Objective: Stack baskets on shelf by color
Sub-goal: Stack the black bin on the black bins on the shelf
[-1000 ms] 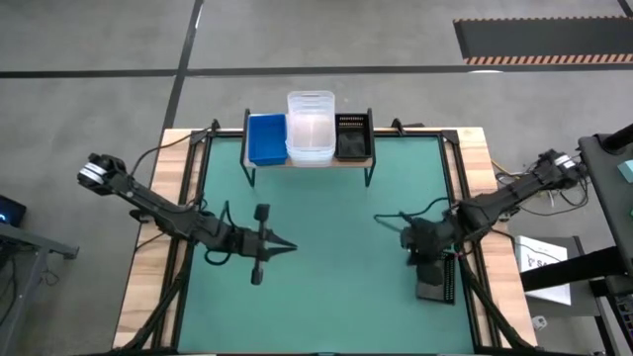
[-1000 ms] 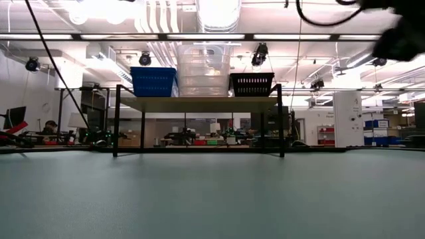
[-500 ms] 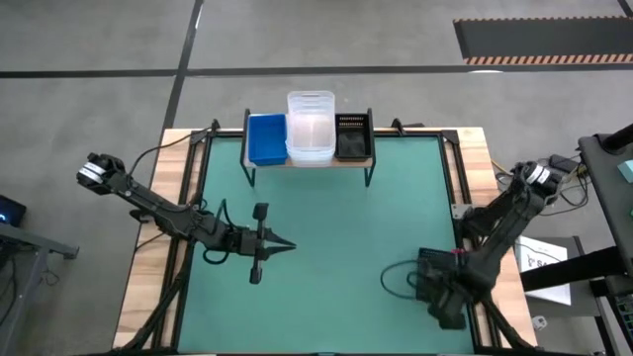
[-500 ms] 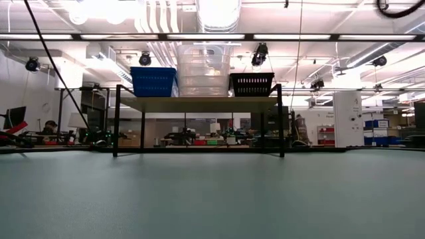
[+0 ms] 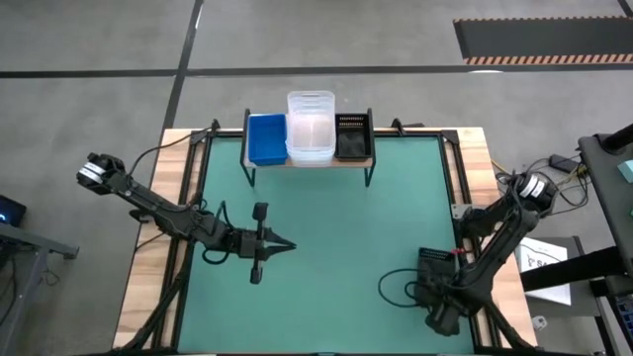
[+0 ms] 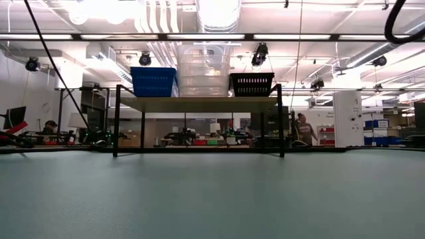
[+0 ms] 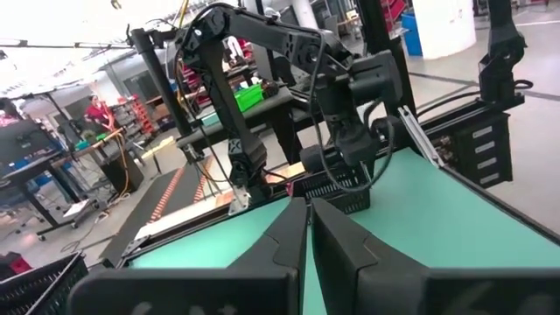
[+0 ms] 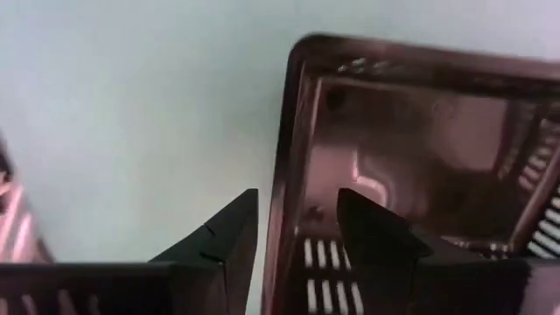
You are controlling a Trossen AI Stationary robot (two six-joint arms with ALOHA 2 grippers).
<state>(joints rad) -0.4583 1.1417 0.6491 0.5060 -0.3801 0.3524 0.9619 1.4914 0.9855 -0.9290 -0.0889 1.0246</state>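
The shelf (image 5: pixel 307 164) (image 6: pixel 199 104) stands at the table's far edge. On its plank sit a blue basket (image 5: pixel 266 138) (image 6: pixel 153 81), a tall clear stack (image 5: pixel 311 129) (image 6: pixel 203 69) and a black basket (image 5: pixel 353 137) (image 6: pixel 252 84). Another black perforated basket (image 5: pixel 431 265) (image 8: pixel 411 149) rests on the green table near its right near corner. My right gripper (image 5: pixel 442 300) (image 8: pixel 297 219) points down over it, open. One finger (image 8: pixel 229 232) is outside the basket's wall (image 8: pixel 282 166) and the other (image 8: pixel 372 229) is inside. My left gripper (image 5: pixel 287 246) (image 7: pixel 308 208) hovers level at the table's left middle, shut and holding nothing.
Cables loop on the mat by the right arm (image 5: pixel 396 289). The table's wooden border and black frame rails (image 5: pixel 465 198) run beside the black basket. Open green mat (image 5: pixel 336 227) lies between the arms and the shelf. A person (image 6: pixel 304 127) stands far behind the table.
My right gripper has swung toward the table's near right corner and come down, tipping to point down over the black basket. The dark arm that crossed the low view's top right has left that view. My left arm kept still.
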